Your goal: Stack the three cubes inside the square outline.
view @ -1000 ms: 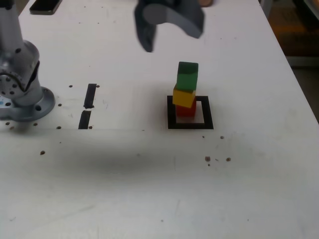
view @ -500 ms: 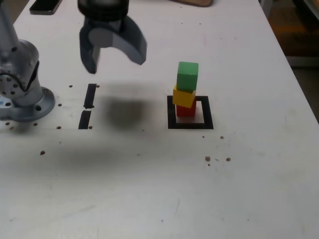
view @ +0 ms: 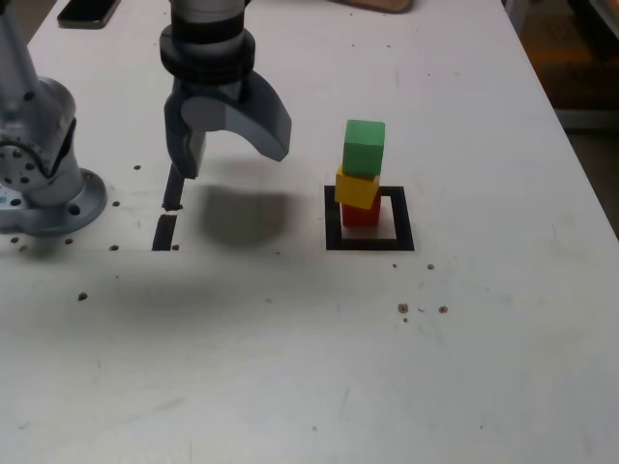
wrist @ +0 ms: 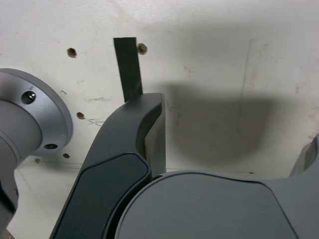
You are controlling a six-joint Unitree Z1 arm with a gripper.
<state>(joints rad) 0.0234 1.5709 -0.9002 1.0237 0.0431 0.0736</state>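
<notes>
White table (view: 503, 367); two short black tape strips (view: 165, 232); scattered small holes (view: 403, 308).

The exterior view looks down at a slant from high above the near edge of a white table (view: 319, 387), taking in most of its top, from the arm's metal base (view: 44, 193) at the exterior view's left to the stack of three cubes (view: 362, 174) in the square outline (view: 369, 220) right of centre. The wrist view sits on the arm just behind the gripper (wrist: 229, 149), facing the tabletop from close range, its own dark fingers (wrist: 134, 134) filling the foreground. Both views share the base (wrist: 25, 124), the black tape strip (wrist: 128, 69) beside it, (view: 175, 186) in the exterior view, and the gripper's shadow on the table.
</notes>
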